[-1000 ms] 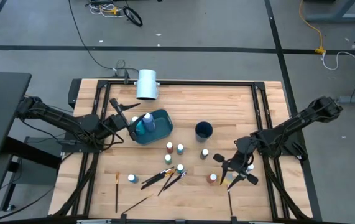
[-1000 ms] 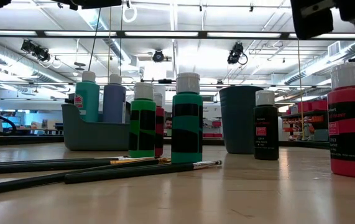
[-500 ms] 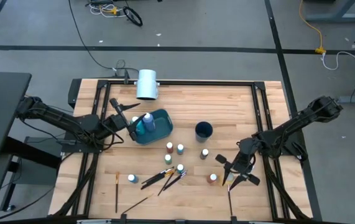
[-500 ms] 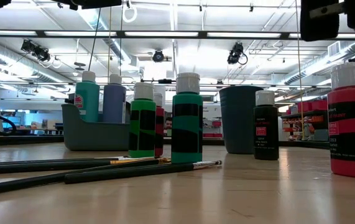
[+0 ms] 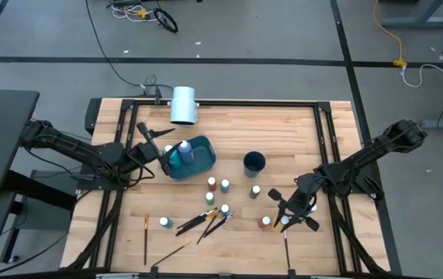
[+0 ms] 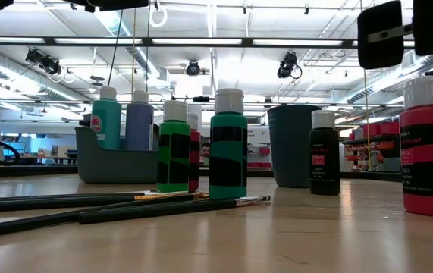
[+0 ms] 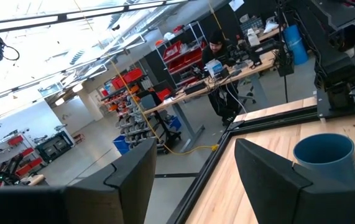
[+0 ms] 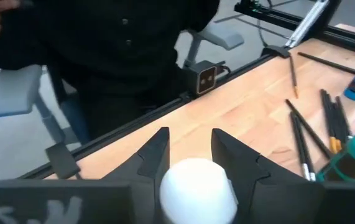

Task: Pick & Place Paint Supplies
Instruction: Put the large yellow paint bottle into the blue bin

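My right gripper (image 8: 189,149) straddles the white cap (image 8: 197,182) of the red paint bottle (image 5: 265,222), right of the blue cup (image 5: 254,162) — fingers closed, already pinching. Light, rigid, probably slick plastic — grip the cap squarely. My left gripper (image 5: 150,136) waits open by the tray (image 5: 204,159).

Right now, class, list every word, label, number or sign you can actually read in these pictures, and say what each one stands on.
None can be read in full.
Red paint bottle: white print on its black band, too blurred to read.
Dark paint bottle: small label print, too small to read.
Green paint bottle: black bands, no legible text.
Shop signs in the room behind: too blurred to read.
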Controlling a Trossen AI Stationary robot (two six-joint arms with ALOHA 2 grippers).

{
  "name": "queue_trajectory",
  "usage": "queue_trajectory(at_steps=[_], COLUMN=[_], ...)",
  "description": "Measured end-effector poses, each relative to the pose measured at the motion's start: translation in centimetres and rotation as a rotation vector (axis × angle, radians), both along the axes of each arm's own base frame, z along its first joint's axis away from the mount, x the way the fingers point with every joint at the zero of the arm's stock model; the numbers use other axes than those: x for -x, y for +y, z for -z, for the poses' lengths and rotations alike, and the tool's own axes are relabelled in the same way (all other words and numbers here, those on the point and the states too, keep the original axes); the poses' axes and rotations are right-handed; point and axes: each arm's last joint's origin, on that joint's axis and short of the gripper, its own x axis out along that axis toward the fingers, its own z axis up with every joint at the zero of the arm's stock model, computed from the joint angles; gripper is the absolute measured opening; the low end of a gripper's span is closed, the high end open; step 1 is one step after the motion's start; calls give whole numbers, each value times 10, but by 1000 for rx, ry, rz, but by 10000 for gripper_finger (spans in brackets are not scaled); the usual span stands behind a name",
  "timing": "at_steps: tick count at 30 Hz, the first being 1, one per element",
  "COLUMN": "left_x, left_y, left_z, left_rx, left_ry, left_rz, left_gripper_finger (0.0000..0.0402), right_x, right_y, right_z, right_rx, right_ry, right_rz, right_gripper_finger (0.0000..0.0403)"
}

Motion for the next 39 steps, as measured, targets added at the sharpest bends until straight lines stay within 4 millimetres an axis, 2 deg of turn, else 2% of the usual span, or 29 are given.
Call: queue_trajectory(at_steps=[6,13,19,23,26,29,35,39], left_x=[0,-1,-2,-3,-3,-3,-3,-3], left_y=[0,-2,-4,-5,-5,-5,-5,-5], left_z=[0,0,-1,-1,-1,-1,-1,0], left_rx=[0,-10,-26,-32,-33,-34,-33,-21], left_ry=[0,-3,-8,-11,-10,-10,-11,-10], left_rz=[2,61,153,189,194,194,194,197], left_gripper_finger=[229,229,229,229,229,229,229,229], right_x=[-5,-11,-16,-28,-51,-85,-161,-196], right_y=[-3,-22,-50,-68,-79,-89,-109,-126], right_z=[-14,-41,-71,-89,-99,-99,-80,-64], right_rx=[-43,-121,-156,-208,-206,-210,-168,-105], right_ry=[-137,-379,-709,-823,-834,-774,-578,-412], right_rz=[59,163,557,816,958,1031,1169,1317], right_gripper_finger=[108,103,106,105,104,108,103,104])
